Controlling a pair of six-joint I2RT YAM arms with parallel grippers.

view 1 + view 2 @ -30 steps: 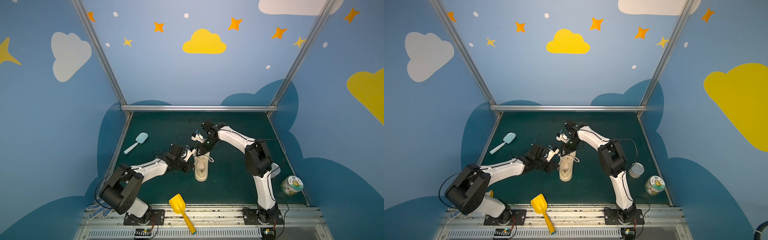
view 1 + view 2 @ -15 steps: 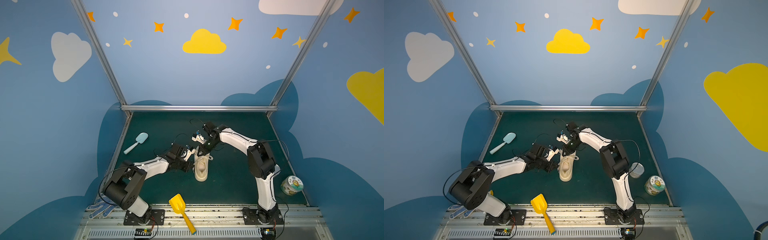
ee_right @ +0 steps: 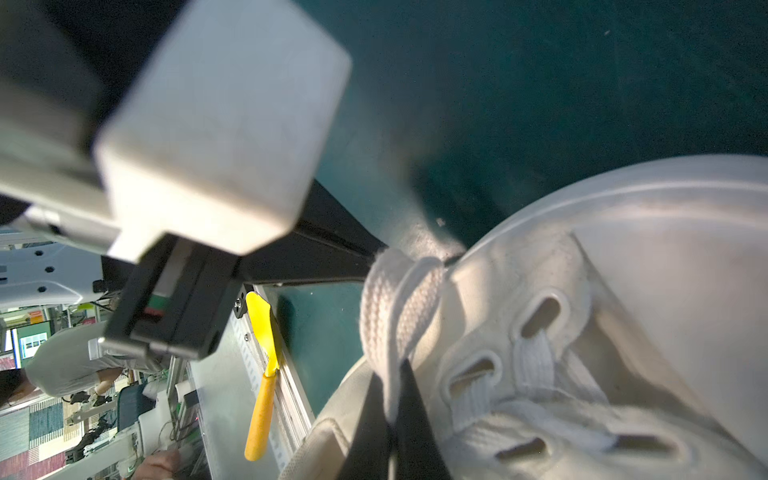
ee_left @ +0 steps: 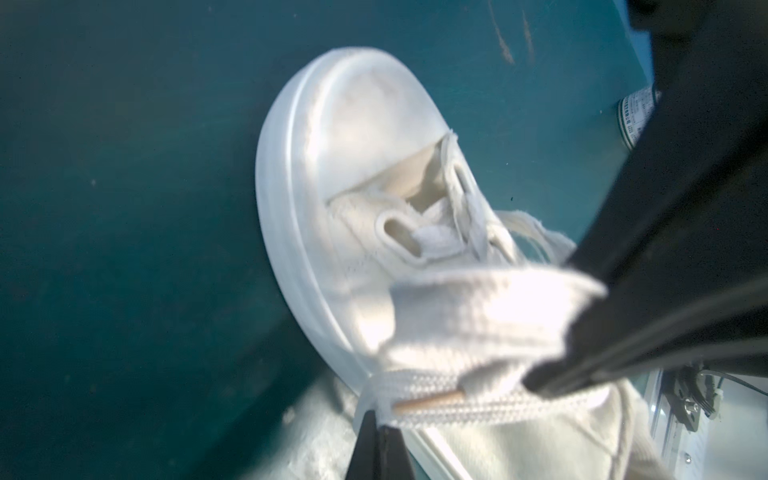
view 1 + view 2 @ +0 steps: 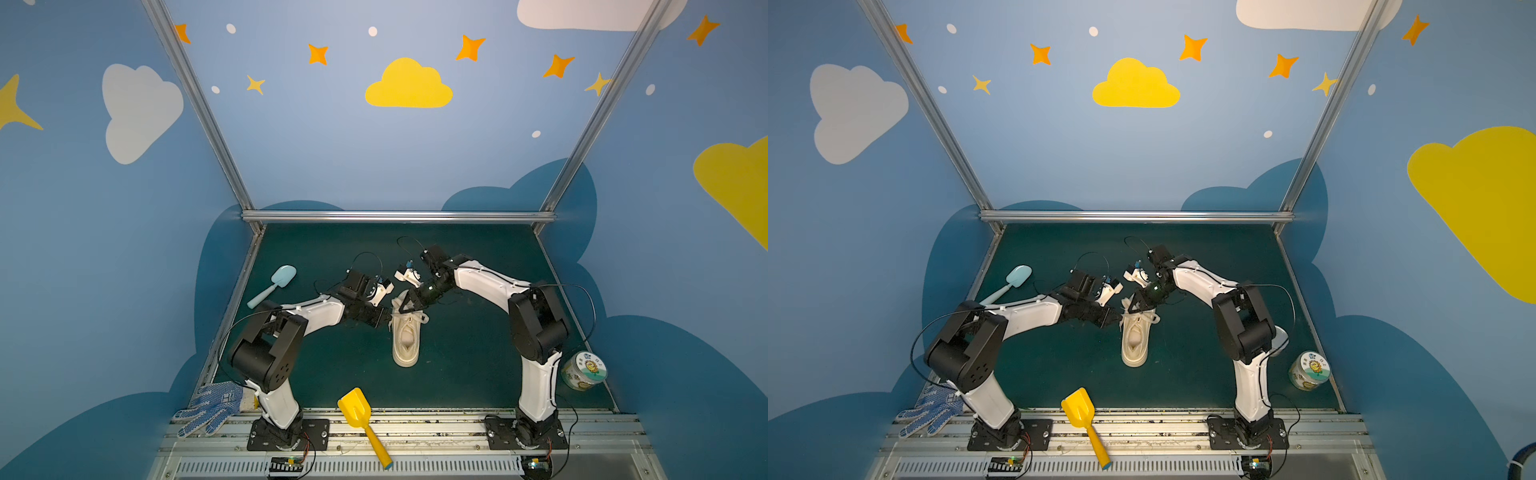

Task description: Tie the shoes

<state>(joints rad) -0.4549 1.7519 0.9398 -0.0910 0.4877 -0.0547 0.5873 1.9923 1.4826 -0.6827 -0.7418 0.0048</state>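
Note:
The cream shoe (image 5: 406, 338) (image 5: 1134, 340) lies in the middle of the green mat, toe towards the back wall. My left gripper (image 5: 387, 322) (image 5: 1118, 322) sits at the shoe's left side, near the toe, shut on a flat cream lace (image 4: 478, 399); its tips (image 4: 380, 419) pinch the lace where it folds. My right gripper (image 5: 405, 308) (image 5: 1133, 309) comes in from the back right over the toe and is shut on a lace loop (image 3: 395, 307), its tips (image 3: 392, 399) beside the eyelets. The two grippers almost touch. The toe cap (image 4: 365, 124) shows in the left wrist view.
A yellow toy shovel (image 5: 361, 415) lies at the mat's front edge. A pale blue scoop (image 5: 276, 282) lies at the back left. A blue-dotted glove (image 5: 210, 405) rests at the front left corner, and a printed tin (image 5: 584, 370) stands at the right edge.
My right gripper has gone from open to shut on the lace at the shoe's toe end. Both arms shifted only slightly; the left gripper keeps its hold.

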